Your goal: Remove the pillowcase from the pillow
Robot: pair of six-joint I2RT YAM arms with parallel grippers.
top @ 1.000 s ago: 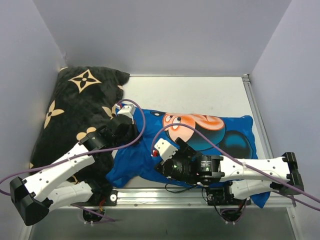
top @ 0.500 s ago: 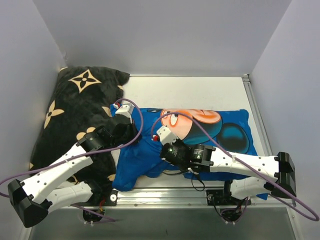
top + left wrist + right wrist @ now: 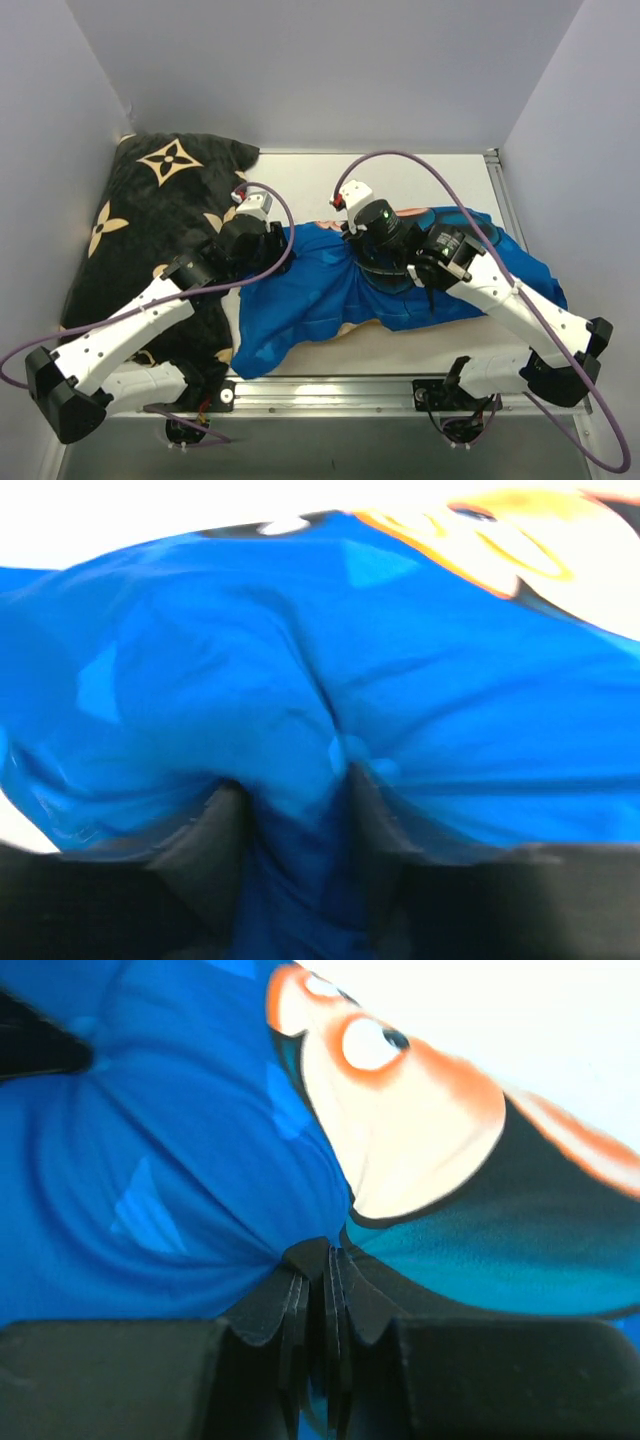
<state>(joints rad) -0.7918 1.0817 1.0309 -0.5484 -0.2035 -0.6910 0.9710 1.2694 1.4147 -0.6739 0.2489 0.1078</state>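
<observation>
The blue pillowcase (image 3: 440,290) with its cartoon mouse print lies crumpled across the middle of the table. There is no pillow inside it. My right gripper (image 3: 350,243) is at the pillowcase's far edge, shut on a pinch of fabric where the blue meets the mouse's face (image 3: 400,1140); the right wrist view shows the gripper (image 3: 320,1250) with its jaws together. My left gripper (image 3: 268,240) is at the pillowcase's left end. In the left wrist view this gripper (image 3: 290,795) has its dark fingers (image 3: 215,830) apart, with a loose blue fold lying between them.
A large black cushion (image 3: 150,220) with beige flower motifs fills the left side, under my left arm. Bare white table (image 3: 420,180) shows behind the pillowcase. Grey walls close in on the sides and back. A metal rail (image 3: 330,392) runs along the near edge.
My right gripper shut on the fabric near the front and swung toward the back, dragging the pillowcase with it. My left gripper's jaws have come apart on the left end.
</observation>
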